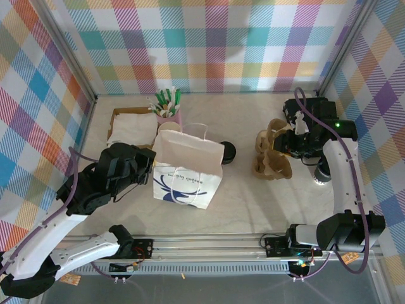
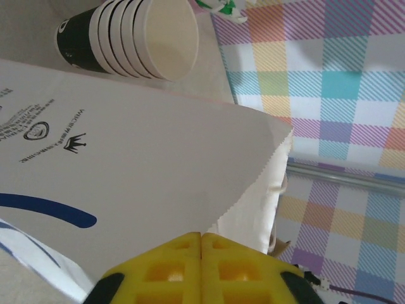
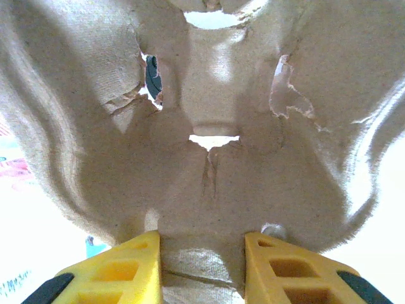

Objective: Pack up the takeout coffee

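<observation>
— Starting at the left, what are you counting?

— One tray of white napkins [image 1: 134,126] is sitting upper left. Next is one pink cup [image 1: 168,115] of green-and-white sticks, too crowded to count. Just below it one stack of paper cups [image 2: 126,38] is standing; in the left wrist view I am counting five nested rims.

— And the left gripper [image 2: 201,244]?

— Its yellow fingers are pressing together, pinching the sawtooth rim of the one white paper bag [image 1: 190,164] in the centre.

— Any writing?

— A blue swirl logo, a small crown and a round mark are showing; the print is too small to read.

— Right of the bag?

— One squat black lid stack [image 1: 228,152] is sitting there, then a brown pulp cup carrier [image 1: 272,161]. The right gripper [image 3: 202,244] is clamping the carrier's edge, its fingers partly apart.

— The takeout coffee?

— I cannot tell where it is standing.
</observation>
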Controlling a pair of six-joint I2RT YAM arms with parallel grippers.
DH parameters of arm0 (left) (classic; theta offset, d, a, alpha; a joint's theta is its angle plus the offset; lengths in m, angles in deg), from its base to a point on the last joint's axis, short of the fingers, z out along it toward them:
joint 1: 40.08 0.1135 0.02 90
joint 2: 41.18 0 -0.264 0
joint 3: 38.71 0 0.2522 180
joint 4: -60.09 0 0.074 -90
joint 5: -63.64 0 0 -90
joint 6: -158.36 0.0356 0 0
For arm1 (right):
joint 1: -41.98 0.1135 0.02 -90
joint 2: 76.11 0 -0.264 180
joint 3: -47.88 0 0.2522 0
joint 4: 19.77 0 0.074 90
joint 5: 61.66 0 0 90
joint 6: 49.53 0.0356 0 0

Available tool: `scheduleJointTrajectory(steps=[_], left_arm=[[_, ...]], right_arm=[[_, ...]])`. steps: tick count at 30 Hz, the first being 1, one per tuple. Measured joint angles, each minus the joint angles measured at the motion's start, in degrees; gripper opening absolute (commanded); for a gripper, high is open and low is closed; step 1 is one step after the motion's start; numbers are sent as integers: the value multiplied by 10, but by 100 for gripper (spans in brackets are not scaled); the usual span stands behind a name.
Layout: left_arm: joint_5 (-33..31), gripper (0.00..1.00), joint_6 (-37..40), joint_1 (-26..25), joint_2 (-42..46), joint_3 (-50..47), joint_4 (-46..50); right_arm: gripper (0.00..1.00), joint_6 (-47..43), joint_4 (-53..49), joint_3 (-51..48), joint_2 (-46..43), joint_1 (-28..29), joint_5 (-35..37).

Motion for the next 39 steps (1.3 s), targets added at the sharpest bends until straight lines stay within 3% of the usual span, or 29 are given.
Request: scheduleJointTrajectory(steps=[1, 3, 8, 13, 19, 23, 27, 34, 39], left_arm=[[0, 62, 1, 0, 0, 2, 1], [1, 73, 14, 0, -5, 18, 26], [-11, 71, 139, 0, -45, 157, 137], [-9, 71, 422, 0, -130, 375, 221], [18, 69, 732, 0, -351, 633, 334], [45, 69, 857, 2, -491, 655, 368], [80, 68, 922, 16, -562, 642, 390], [116, 69, 964, 67, -540, 648, 416], [128, 68, 974, 74, -533, 640, 430]], right_arm=[[32, 0, 0, 0, 1, 0, 0], [32, 0, 0, 0, 2, 0, -1], [32, 0, 0, 0, 3, 2, -6], [32, 1, 0, 0, 3, 11, -13], [33, 9, 1, 0, 3, 32, -33], [33, 17, 3, -5, 3, 44, -44], [33, 22, 3, -8, 3, 53, -50], [33, 31, 7, -15, -1, 66, -62], [33, 31, 7, -19, -2, 68, -67]])
